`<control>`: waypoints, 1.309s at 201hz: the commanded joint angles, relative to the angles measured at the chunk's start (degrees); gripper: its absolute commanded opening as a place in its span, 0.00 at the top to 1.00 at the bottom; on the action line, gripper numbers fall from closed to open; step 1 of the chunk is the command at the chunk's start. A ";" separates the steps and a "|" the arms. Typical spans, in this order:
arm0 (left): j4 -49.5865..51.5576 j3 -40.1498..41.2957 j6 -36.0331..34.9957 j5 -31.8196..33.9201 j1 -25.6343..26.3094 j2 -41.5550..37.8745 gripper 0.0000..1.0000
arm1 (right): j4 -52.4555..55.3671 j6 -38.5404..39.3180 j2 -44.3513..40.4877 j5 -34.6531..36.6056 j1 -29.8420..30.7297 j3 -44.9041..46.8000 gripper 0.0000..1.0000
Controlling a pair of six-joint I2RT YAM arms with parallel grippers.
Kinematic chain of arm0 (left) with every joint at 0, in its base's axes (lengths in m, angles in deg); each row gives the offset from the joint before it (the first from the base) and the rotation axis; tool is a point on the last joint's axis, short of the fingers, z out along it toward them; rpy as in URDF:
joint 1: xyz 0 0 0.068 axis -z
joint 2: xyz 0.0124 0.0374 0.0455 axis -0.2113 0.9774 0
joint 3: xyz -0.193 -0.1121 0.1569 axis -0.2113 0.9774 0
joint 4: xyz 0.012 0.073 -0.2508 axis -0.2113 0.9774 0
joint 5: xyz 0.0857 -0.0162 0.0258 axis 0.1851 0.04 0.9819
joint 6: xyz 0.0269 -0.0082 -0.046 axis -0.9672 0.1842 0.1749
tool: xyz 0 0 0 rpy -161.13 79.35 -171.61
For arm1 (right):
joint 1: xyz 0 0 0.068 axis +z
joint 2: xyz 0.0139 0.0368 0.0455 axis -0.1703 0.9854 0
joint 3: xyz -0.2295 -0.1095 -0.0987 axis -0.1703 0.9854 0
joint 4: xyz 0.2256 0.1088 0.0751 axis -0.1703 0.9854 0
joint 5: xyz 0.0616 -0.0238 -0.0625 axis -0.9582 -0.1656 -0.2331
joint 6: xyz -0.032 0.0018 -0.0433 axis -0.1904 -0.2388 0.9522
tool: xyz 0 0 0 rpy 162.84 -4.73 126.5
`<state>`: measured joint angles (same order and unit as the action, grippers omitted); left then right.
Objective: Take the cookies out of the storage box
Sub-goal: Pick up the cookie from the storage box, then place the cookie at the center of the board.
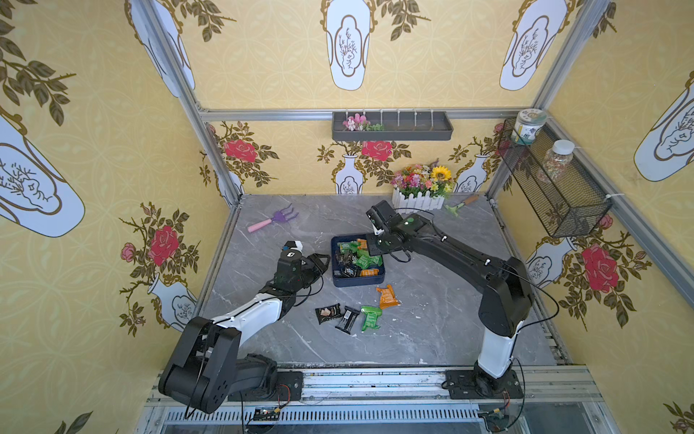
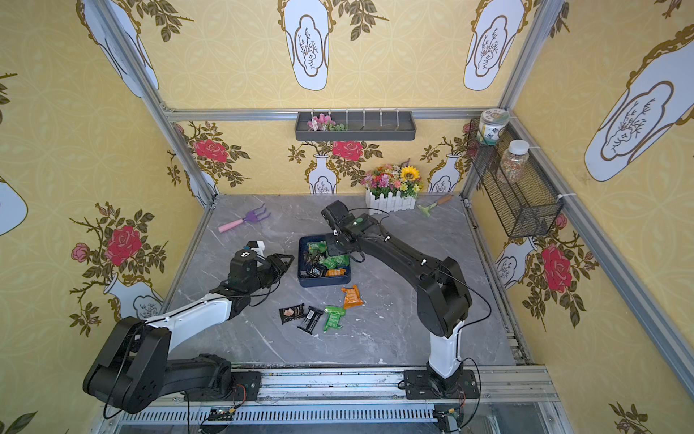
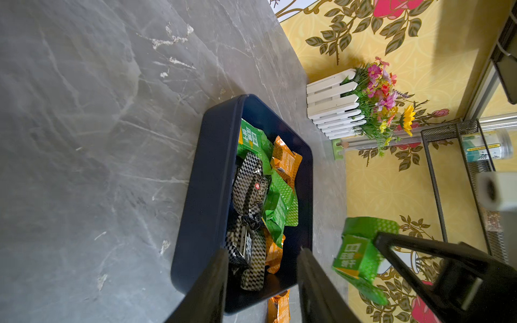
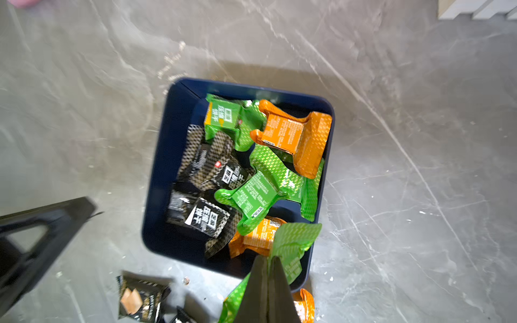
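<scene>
Four cookies (image 1: pixel 370 318) out, right pincer (image 4: pixel 269 259) pinching green packet (image 4: pixel 293 240), perhaps lifted

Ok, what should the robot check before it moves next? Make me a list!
1. Right gripper shut on the green packet: ok.
2. Packet lifted above the pile in the storage box, by the left wrist view: ok.
3. Left gripper open, empty, beside the box: ok.
4. Bare table near the four packets already out: ok.
5. Box emptied: not ok, cookies still inside.
6. Grip firmness: cannot tell.
</scene>
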<state>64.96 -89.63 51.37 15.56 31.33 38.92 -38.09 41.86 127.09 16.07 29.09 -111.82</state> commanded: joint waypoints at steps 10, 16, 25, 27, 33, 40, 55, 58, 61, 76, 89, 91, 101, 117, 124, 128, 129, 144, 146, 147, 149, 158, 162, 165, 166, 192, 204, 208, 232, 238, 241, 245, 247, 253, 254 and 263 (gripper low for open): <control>0.80 -0.80 -1.39 -0.79 -0.06 1.18 0.55 | 2.11 0.87 -3.25 1.96 -3.30 4.48 0.98; 0.80 -0.78 -1.39 -0.82 -0.06 1.22 0.55 | 2.49 1.42 -3.87 1.81 -4.43 6.12 0.98; 0.80 -0.72 -1.39 -0.58 -0.13 1.14 0.55 | 3.80 2.10 -4.14 1.80 -6.00 8.13 0.98; 0.80 -0.70 -1.39 -0.59 -0.08 1.17 0.55 | 4.23 2.17 -4.14 1.81 -6.28 8.39 0.98; 0.80 -0.61 -1.39 -0.45 -0.06 1.18 0.55 | 5.51 2.47 -3.92 1.84 -7.15 9.08 0.98; 0.75 -0.52 -1.35 -0.47 -0.07 1.33 0.54 | 6.47 2.75 -3.63 2.00 -7.79 10.28 0.98; 0.53 -0.51 -1.22 -0.50 -0.10 1.93 0.54 | 6.54 2.94 -3.01 1.33 -8.34 12.62 0.97; 0.53 -0.51 -1.22 -0.58 -0.07 2.09 0.54 | 6.54 2.91 -2.73 1.10 -8.48 12.84 0.97; 0.47 -0.51 -1.17 -0.71 -0.06 2.23 0.54 | 6.54 2.96 -2.39 0.78 -8.48 13.04 0.97; -0.20 -0.51 -0.89 -1.17 -0.06 2.84 0.54 | 7.17 2.75 0.17 -0.49 -8.40 13.32 0.96; -0.81 -0.37 -0.45 -1.38 -0.06 3.06 0.54 | 7.68 2.66 2.25 -1.25 -8.19 13.23 0.96; -0.92 -0.28 -0.39 -1.43 -0.02 3.08 0.54 | 7.64 2.64 2.52 -1.41 -8.08 13.27 0.96; -1.23 -0.17 -0.25 -1.52 -0.06 2.99 0.54 | 7.39 2.63 3.45 -1.93 -7.79 13.35 0.94; -1.31 -0.16 -0.25 -1.56 -0.06 3.00 0.54 | 6.66 2.91 4.20 -2.65 -7.47 13.68 0.87; -1.31 -0.16 -0.34 -1.54 -0.06 3.14 0.53 | 6.37 3.04 4.36 -2.99 -7.43 13.68 0.83; -1.35 -0.16 -0.34 -1.69 -0.06 3.31 0.54 | 6.30 3.07 4.39 -3.25 -7.38 13.73 0.81; -1.38 -0.16 -0.34 -1.72 -0.06 3.30 0.54 | 6.24 3.07 4.43 -3.28 -7.36 13.71 0.80; -1.61 -0.34 -0.42 -2.15 -0.06 3.96 0.53 | 5.94 3.12 4.16 -3.48 -7.34 13.60 0.69; -1.65 -0.38 -0.42 -2.22 -0.06 4.05 0.53 | 5.97 3.04 4.00 -3.44 -7.34 13.49 0.68; -1.70 -0.36 -0.42 -2.24 -0.06 4.11 0.53 | 5.95 3.01 3.98 -3.42 -7.30 13.46 0.67; -1.85 -0.37 -0.42 -2.33 -0.06 4.20 0.53 | 5.93 2.88 3.89 -3.33 -7.29 13.39 0.65; -2.34 -0.42 -0.42 -2.82 -0.09 4.73 0.53 | 6.50 2.44 3.50 -2.86 -7.27 12.46 0.58; -2.48 -0.49 -0.42 -2.92 -0.11 4.91 0.53 | 6.82 2.15 3.32 -2.64 -7.21 11.85 0.57; -2.61 -0.51 -0.42 -3.03 -0.07 4.96 0.53 | 6.98 1.99 3.07 -2.43 -7.11 11.43 0.56; -2.67 -0.51 -0.47 -3.09 -0.07 5.05 0.53 | 7.02 1.92 3.03 -2.30 -7.05 11.28 0.56; -3.07 -0.86 -0.51 -3.92 -0.11 5.98 0.54 | 4.67 -2.13 1.37 -2.26 -4.40 6.95 0.52; -3.16 -0.86 -0.43 -4.33 -0.06 6.58 0.54 | 0.84 -5.26 1.05 -3.45 -2.23 6.12 0.51; -3.18 -0.78 -0.30 -4.37 -0.08 6.67 0.54 | -0.63 -6.48 1.12 -3.79 -1.52 6.05 0.51; -4.49 0.29 0.71 -4.55 0.26 7.06 0.54 | -7.01 -14.84 3.18 -6.20 0.21 5.34 0.44; -4.65 0.51 0.80 -4.42 0.45 6.99 0.54 | -8.59 -17.91 3.57 -6.14 0.22 5.67 0.41; -4.65 0.58 0.81 -4.34 0.54 6.94 0.54 | -9.35 -19.73 3.74 -6.01 0.19 5.96 0.39; -4.58 0.67 0.76 -4.14 0.72 6.89 0.54 | -10.42 -21.69 3.85 -5.80 0.11 6.56 0.38; -4.63 0.71 0.84 -4.03 0.81 6.78 0.55 | -10.95 -22.52 3.86 -5.80 0.06 6.83 0.37; -4.63 0.87 1.02 -3.74 0.94 6.62 0.55 | -12.70 -25.00 3.86 -5.60 -0.07 7.89 0.36; -4.64 0.93 1.04 -3.66 0.97 6.63 0.55 | -12.88 -25.33 3.86 -5.55 -0.06 8.07 0.36; -4.82 1.28 1.30 -3.21 1.21 6.26 0.55 | -15.16 -27.95 4.12 -6.02 -0.22 8.93 0.33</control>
<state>62.25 -89.21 51.85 11.93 32.06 45.61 -44.94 26.63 130.63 10.36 29.11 -104.85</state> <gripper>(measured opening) 0.453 0.650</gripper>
